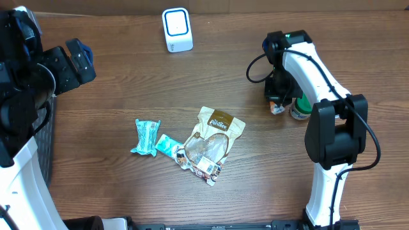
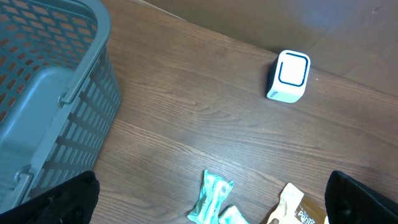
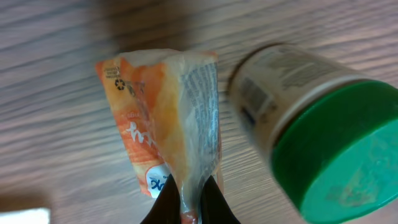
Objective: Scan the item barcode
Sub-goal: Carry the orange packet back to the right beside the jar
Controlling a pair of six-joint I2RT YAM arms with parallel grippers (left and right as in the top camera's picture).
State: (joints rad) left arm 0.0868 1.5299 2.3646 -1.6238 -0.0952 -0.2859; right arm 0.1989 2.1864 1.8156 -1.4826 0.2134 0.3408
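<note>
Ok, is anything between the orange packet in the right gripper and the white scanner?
Nothing visible: bare table lies between the orange packet and the white scanner; the green-lidded jar sits on the packet's far side.

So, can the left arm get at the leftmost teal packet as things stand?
Probably yes: the left tool is open and empty, the leftmost teal packet lies uncovered on the table, and the basket sits off to the side.
</note>
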